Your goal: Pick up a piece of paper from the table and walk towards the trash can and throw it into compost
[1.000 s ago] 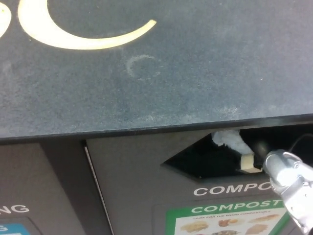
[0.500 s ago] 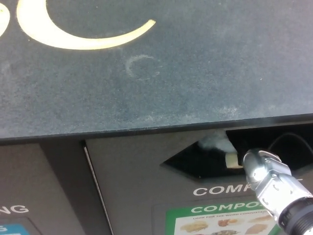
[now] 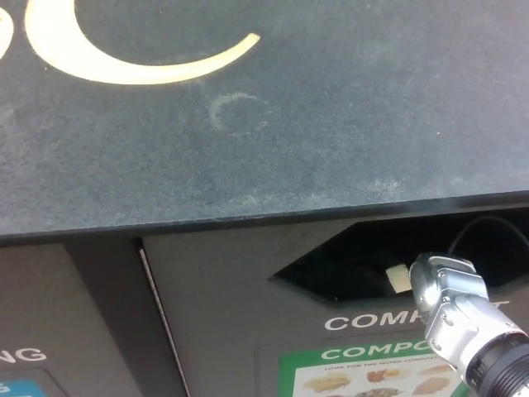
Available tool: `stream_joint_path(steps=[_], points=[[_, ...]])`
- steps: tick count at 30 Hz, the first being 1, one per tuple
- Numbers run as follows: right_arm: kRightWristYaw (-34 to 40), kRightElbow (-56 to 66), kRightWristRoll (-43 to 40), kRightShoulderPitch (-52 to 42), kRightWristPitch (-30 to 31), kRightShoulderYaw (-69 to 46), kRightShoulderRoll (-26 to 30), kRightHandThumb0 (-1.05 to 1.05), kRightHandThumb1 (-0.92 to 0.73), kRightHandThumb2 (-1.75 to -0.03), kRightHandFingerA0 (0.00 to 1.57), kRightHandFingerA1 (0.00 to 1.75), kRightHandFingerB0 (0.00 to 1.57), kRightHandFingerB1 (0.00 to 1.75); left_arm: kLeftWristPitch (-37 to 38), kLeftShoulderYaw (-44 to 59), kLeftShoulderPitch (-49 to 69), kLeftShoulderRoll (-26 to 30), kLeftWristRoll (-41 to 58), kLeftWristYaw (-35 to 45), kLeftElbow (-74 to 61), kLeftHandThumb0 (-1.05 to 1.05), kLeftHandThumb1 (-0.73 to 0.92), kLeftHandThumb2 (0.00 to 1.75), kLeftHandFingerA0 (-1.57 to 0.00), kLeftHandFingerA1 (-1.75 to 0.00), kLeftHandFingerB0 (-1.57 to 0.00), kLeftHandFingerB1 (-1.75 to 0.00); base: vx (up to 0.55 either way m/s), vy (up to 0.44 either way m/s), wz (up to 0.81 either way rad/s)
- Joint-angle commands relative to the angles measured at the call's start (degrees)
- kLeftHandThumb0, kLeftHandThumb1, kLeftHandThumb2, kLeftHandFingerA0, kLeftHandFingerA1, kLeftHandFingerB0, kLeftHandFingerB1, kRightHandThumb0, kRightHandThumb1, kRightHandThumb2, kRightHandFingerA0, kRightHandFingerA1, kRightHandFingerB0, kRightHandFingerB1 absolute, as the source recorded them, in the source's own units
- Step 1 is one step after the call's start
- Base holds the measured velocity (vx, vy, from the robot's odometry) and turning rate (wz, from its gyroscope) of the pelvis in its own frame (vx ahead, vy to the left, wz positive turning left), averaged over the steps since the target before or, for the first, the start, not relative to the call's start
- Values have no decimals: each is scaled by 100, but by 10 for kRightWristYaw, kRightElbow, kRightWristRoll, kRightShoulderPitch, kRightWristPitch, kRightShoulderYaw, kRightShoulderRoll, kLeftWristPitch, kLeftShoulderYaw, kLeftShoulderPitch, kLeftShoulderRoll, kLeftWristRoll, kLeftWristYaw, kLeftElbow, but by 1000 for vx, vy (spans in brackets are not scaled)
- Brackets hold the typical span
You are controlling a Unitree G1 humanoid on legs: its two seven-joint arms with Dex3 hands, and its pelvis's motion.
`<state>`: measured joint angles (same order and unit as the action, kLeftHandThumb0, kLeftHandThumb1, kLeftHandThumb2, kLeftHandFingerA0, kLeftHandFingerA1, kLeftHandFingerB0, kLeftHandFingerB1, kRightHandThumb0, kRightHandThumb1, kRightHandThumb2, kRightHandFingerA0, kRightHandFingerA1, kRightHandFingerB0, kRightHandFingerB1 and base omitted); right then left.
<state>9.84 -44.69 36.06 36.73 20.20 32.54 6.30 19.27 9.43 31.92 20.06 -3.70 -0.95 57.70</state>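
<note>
Paper unseen; right robot hand (image 3: 399,279) inside compost opening (image 3: 331,265).

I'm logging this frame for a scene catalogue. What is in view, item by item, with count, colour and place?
bin top: one, dark grey and dusty, upper half of the picture
yellow curves: two, painted on the bin top, upper left
ring mark: one, faint pale, on the bin top near centre
compost opening: one, black, angular, under the bin top's edge at right
compost sign: one, green with white letters and food pictures, below the opening, cut off at the bottom
blue label: one, bottom left corner, mostly cut off
cable: one, black, looping inside the opening
right hand: one, silver with a pale tip, in the opening; paper not visible
right arm: one, silver, lower right
</note>
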Motion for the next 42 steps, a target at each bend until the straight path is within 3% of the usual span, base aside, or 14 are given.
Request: stream_joint_path(steps=[1, 7, 8, 10, 18, 21, 31, 33, 34, 37, 39, 40, 41, 42], points=[[-45, 27, 14, -7, 46, 0, 11, -105, -92, -71, 0, 0, 0, 0, 12, -5, 3, 7, -6, -5, 8, -7, 65, 71, -90, -93, -82, -74, 0, 0, 0], [-68, 68, 2, -28, 51, -14, 18, -104, -92, -70, 0, 0, 0, 0, 8, 5, 13, 4, 9, 4, -6, -6, 64, 78, -89, -95, -84, -76, 0, 0, 0], [-79, 79, -7, -33, 46, -22, 22, -99, -81, -96, 0, 0, 0, 0, 6, 4, 15, 4, 7, 2, -9, -9, 66, 71, -89, -93, -82, -73, 0, 0, 0], [-110, 108, -28, -46, 34, -39, 33, -95, -92, -80, 0, 0, 0, 0, 4, 3, 15, 5, 3, -1, -10, -5, 64, 79, -89, -94, -84, -77, 0, 0, 0], [-209, 269, -57, -130, 19, -63, 107, -94, -92, -90, 0, 0, 0, 0, 8, 5, 17, -4, 8, 4, -15, -9, 65, 71, -89, -96, -84, -76, 0, 0, 0], [-270, 537, -37, -284, -70, -50, 251, -102, -92, -99, 0, 0, 0, 0, 4, 9, 15, -5, 11, 4, -9, -11, 68, 69, -91, -96, -84, -78, 0, 0, 0], [-244, 742, -10, -480, -161, -124, 404, -92, -92, -93, 0, 0, 0, 0, 12, 5, 15, 3, 4, 3, -7, -6, 63, 79, -91, -92, -83, -76, 0, 0, 0], [-233, 763, 5, -508, -164, -141, 424, -94, -92, -82, 0, 0, 0, 0, 14, 8, 20, 1, 7, 3, -9, -6, 65, 80, -93, -96, -86, -82, 0, 0, 0], [-228, 777, 16, -523, -168, -151, 435, -102, -88, -123, 0, 22, 0, 4, 18, 4, 23, 2, 1, -1, -8, -11, 66, 70, -90, -90, -83, -74, 0, 0, 0], [-221, 805, 31, -549, -173, -167, 453, -94, -83, -101, 0, 0, 0, 2, 31, -1, 26, 4, -8, -8, 6, -10, 68, 70, -91, -88, -84, -75, 0, 0, 0], [-211, 832, 51, -579, -178, -185, 468, -102, -82, -107, 0, 0, 0, 0, 29, 5, 25, 1, 2, 1, 16, -8, 66, 76, -91, -95, -84, -77, 0, 0, 0], [-202, 846, 63, -597, -182, -197, 476, -95, -85, -126, 0, 24, 0, 9, 26, 8, 25, 0, 8, 5, 16, -9, 67, 77, -91, -98, -84, -79, 0, 0, 0], [-196, 852, 68, -608, -186, -204, 479, -95, -85, -126, 0, 24, 0, 9, 24, 9, 26, -1, 9, 6, 14, -9, 67, 77, -91, -98, -84, -79, 0, 0, 0], [-197, 861, 72, -618, -184, -211, 482, -94, -92, -84, 0, 0, 0, 4, 26, 6, 23, 1, 5, 5, 19, -10, 66, 76, -93, -99, -85, -79, 0, 0, 0]])
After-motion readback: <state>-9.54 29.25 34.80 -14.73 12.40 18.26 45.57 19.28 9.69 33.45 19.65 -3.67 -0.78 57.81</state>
